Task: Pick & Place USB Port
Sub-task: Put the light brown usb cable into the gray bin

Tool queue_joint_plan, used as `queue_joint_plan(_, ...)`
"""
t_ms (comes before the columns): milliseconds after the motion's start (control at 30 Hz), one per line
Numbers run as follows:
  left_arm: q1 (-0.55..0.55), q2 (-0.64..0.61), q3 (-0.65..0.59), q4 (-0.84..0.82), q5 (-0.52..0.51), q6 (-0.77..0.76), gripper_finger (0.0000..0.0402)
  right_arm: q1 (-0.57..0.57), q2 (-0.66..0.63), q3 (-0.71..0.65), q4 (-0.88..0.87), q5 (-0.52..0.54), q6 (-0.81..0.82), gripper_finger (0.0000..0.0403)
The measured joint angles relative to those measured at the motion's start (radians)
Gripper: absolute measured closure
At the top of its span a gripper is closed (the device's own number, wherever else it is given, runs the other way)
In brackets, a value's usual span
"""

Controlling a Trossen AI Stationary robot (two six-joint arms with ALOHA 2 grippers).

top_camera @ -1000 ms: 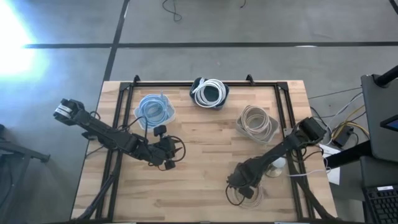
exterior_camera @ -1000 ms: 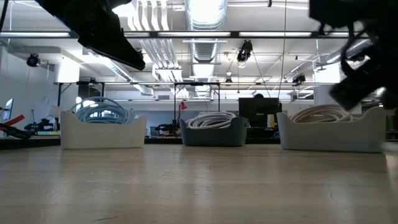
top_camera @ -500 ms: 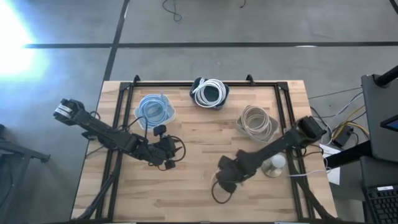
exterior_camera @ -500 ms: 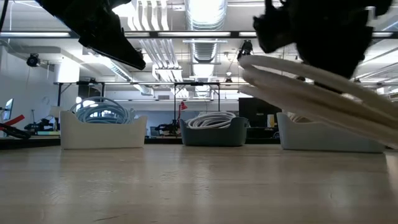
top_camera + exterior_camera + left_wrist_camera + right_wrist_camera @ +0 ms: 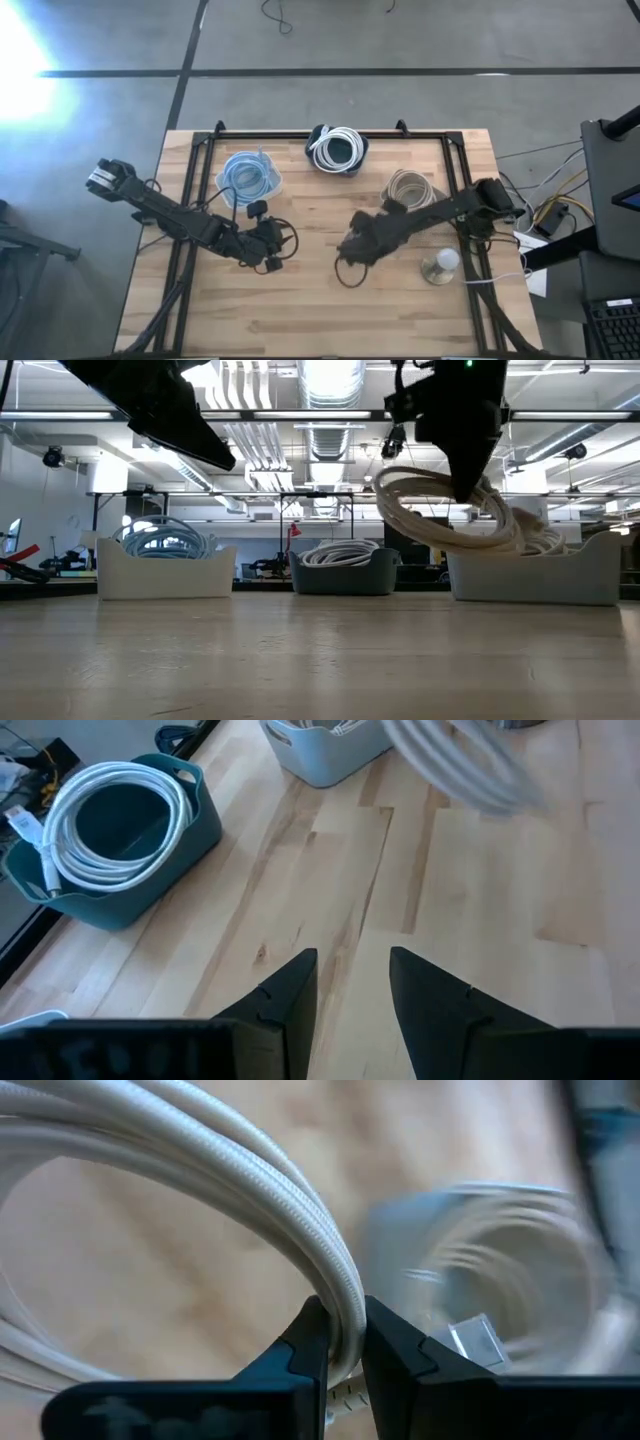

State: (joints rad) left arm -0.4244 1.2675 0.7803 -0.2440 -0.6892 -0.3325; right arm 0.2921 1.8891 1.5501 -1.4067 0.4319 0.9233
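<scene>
Carriage is the step in hand, as I judge it: the right gripper (image 5: 340, 1342) has its jaws closed narrowly on a coiled beige cable (image 5: 450, 510) and holds it clear of the table (image 5: 300, 310), with nothing under the loops but bare wood. Taking the beige-cable bin (image 5: 412, 197) as landmark, the right gripper (image 5: 358, 243) hangs on the side of that bin nearer the table's middle and a little toward the front edge, close to the bin but not over it. The next move, by my reckoning, calls for swinging the coil across until it sits above the bin's opening, then lowering before the jaws part — the drooping loops could catch the bin's wall if brought in too low.

The cable itself is a thick braided cord, pale cream, wound in several loose turns; it is pinched at one point on the bundle, so the rest sags and fans out below the fingers. The right wrist view shows a pale connector end near the jaws, too blurred to read.

The left gripper (image 5: 350, 985) waits well apart from that bin, across the table's middle, its jaws standing part open with nothing between them — only bare wood ahead, and the teal bin (image 5: 120, 840) of white cable beyond
</scene>
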Motion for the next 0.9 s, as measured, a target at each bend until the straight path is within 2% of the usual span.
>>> queue_joint_plan(133,0.000,0.000,0.000,0.000,-0.013,0.000,0.0266,-0.050,-0.002,0.003,-0.166,0.088,0.046,0.0364)
queue_joint_plan(400,0.000,0.000,0.000,0.003,-0.017,-0.002,0.0266,-0.150,-0.063,-0.064,-0.162,0.202,0.072,0.0360)
queue_joint_plan(733,0.000,0.000,0.000,0.005,-0.017,-0.006,0.0266,-0.268,-0.264,-0.220,-0.165,0.189,0.248,0.0360)
queue_joint_plan(900,0.000,0.000,0.000,0.005,-0.016,-0.009,0.0266,-0.292,-0.396,-0.365,-0.164,0.082,0.411,0.0360)
